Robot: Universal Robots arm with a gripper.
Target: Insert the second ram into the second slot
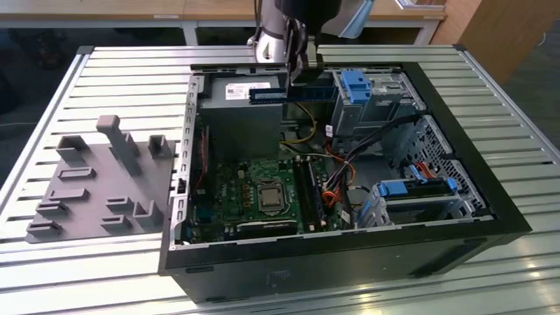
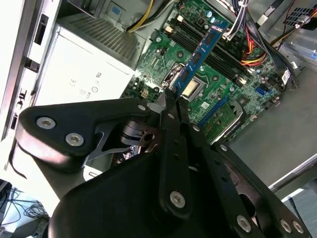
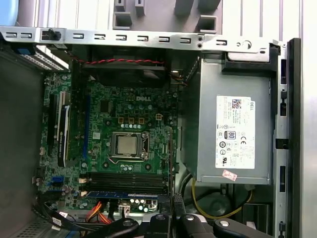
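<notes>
My gripper (image 1: pixel 296 80) hangs above the back of the open computer case (image 1: pixel 437 125) and is shut on the second ram (image 1: pixel 267 95), a thin dark-blue stick held level over the power supply. In the second wrist view the black fingers (image 2: pixel 173 129) pinch the ram (image 2: pixel 203 49) near its middle, and one half juts out over the motherboard. The first wrist view has the ram (image 3: pixel 124 195) lying crosswise to the dark memory slots (image 3: pixel 124 179) and well above the board. The slots (image 1: pixel 306 190) sit to the exterior view's right of the processor socket (image 1: pixel 267 197).
A grey power supply (image 3: pixel 235 131) fills the case's back corner. Orange, yellow and black cables (image 1: pixel 337 164) run near the slots. Blue-tabbed drive cages (image 1: pixel 355 85) stand on the exterior view's right. A grey fixture with posts (image 1: pixel 96 184) lies on the slatted table (image 1: pixel 105 72) beside the case.
</notes>
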